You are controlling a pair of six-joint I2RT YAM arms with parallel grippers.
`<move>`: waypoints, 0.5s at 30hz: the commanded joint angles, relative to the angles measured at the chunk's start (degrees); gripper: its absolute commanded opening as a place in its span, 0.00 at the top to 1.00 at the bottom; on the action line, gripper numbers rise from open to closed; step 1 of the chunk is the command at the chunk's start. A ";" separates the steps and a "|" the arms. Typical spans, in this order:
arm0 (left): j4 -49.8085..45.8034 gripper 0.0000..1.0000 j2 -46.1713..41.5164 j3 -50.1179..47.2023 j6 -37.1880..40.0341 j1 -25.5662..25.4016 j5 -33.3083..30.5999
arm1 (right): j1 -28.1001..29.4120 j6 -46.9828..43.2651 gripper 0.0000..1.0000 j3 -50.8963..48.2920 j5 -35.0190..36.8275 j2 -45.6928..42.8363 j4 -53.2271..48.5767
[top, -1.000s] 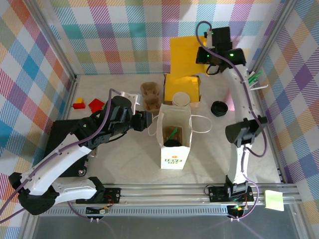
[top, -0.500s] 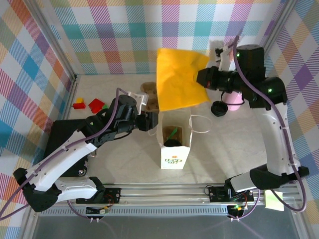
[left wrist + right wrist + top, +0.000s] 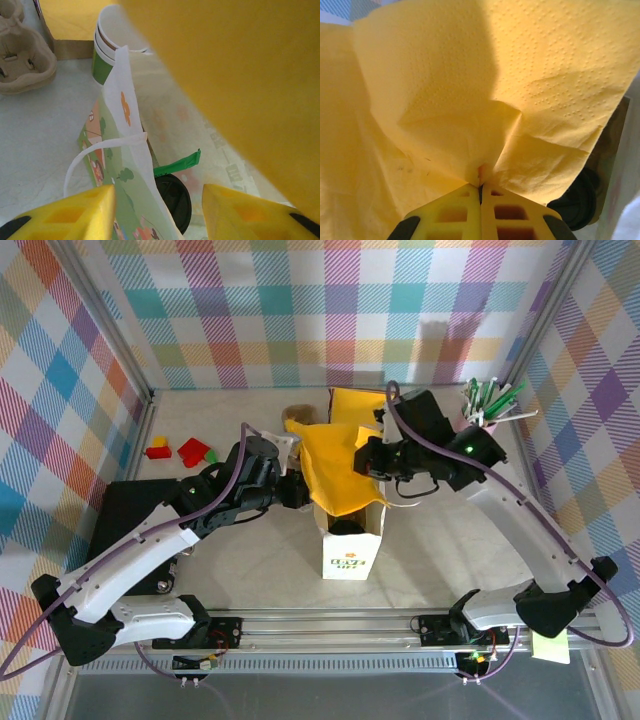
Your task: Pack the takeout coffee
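Yellow napkin (image 3: 335, 465) clamped in right pincer (image 3: 480, 186) over printed bag (image 3: 350, 555), logo unreadable; left pincer (image 3: 157, 195) apart.

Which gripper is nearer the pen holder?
Right. The right gripper, pinching the yellow napkin above the paper bag, is left of the pen holder; the left gripper sits beyond the bag, farther left.

The left arm (image 3: 135, 558) stretches forward toward the middle, left gripper (image 3: 157, 200) fingers parted, while the right arm (image 3: 522, 518) arches high and curls back inward, right gripper (image 3: 480, 192) clamped tight on the napkin (image 3: 445, 100).
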 commanded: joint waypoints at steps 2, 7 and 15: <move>1.31 0.52 -1.26 -0.44 0.08 0.55 0.00 | 3.90 1.93 1.00 1.06 10.20 3.12 -3.30; 0.77 0.52 -1.58 -0.22 0.36 0.52 -0.58 | 6.98 1.50 1.00 3.16 17.57 7.28 -8.36; 0.02 0.52 -2.72 -0.66 0.67 0.53 -1.71 | 9.12 0.95 1.00 6.75 25.81 13.21 -16.38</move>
